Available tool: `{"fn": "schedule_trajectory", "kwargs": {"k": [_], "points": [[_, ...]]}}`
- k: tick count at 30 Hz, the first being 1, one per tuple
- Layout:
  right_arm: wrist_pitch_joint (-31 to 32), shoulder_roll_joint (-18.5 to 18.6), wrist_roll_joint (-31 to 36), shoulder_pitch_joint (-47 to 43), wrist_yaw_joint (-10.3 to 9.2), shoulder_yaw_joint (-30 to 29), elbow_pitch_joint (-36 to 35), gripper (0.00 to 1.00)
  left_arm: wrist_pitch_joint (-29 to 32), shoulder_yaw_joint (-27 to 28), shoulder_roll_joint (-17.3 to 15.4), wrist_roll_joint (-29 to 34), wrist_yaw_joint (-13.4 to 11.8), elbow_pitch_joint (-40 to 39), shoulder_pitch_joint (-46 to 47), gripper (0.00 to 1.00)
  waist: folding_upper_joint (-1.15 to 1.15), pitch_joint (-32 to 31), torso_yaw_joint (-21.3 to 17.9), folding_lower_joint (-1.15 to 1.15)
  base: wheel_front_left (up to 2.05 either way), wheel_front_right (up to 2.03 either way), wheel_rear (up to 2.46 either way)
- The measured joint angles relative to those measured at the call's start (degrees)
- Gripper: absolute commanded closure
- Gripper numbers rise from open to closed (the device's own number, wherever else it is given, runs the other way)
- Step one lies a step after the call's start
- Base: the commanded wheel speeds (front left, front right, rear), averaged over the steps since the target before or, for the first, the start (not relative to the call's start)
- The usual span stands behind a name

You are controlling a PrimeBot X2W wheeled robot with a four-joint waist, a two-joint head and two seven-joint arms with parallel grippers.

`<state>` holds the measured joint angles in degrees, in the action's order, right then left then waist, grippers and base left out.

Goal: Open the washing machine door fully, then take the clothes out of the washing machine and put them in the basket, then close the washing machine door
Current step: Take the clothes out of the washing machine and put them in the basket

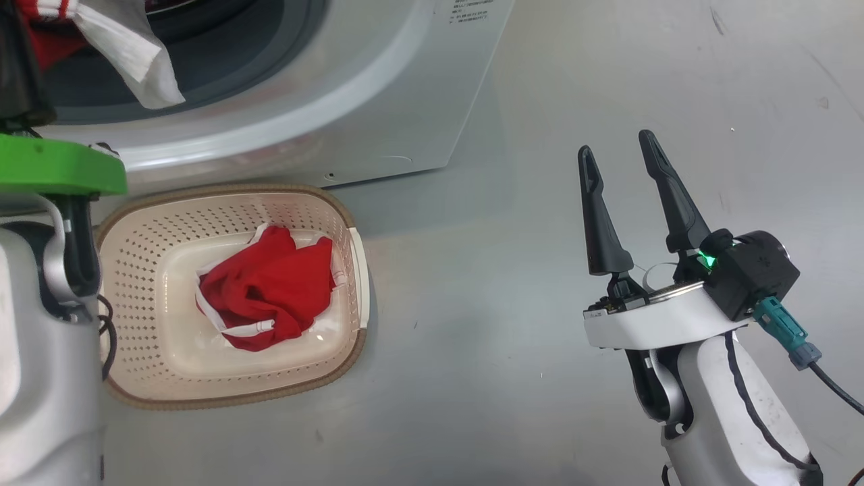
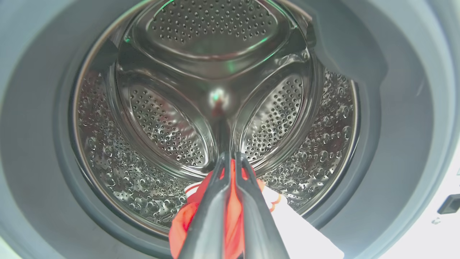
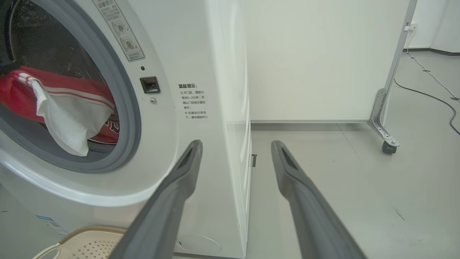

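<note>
My left gripper is shut on a red and white garment at the mouth of the washing machine, with the bare steel drum behind it. The same garment hangs over the grey gasket, its white part drooping above the basket. Another red piece of the clothes lies inside the basket. My right gripper stands open and empty over the floor, right of the machine. The washing machine door is out of view.
The basket sits on the floor right in front of the machine. A white panel on a castor stands behind and to the right, and a cable runs across the grey floor.
</note>
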<state>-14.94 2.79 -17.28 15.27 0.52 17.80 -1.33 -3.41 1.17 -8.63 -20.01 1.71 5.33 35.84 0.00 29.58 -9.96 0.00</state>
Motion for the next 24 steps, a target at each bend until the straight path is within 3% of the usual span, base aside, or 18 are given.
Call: {"fn": "schedule_trajectory", "kwargs": {"k": [13, 24], "points": [[0.0, 0.0, 0.7, -5.1, 0.43, -0.5, 1.1, 0.00, -7.8, -1.5, 1.4, 2.0, -0.6, -4.8, -8.8, 1.00, 0.00, -7.9, 1.8, 0.00, 0.00, 0.00, 0.00], [0.0, 0.0, 1.2, -10.3, 0.42, -0.9, 1.4, 0.00, -8.6, -2.7, 2.5, 3.5, -2.0, -10.3, -16.4, 1.00, 0.00, -14.6, 2.7, 0.00, 0.00, 0.00, 0.00]]}}
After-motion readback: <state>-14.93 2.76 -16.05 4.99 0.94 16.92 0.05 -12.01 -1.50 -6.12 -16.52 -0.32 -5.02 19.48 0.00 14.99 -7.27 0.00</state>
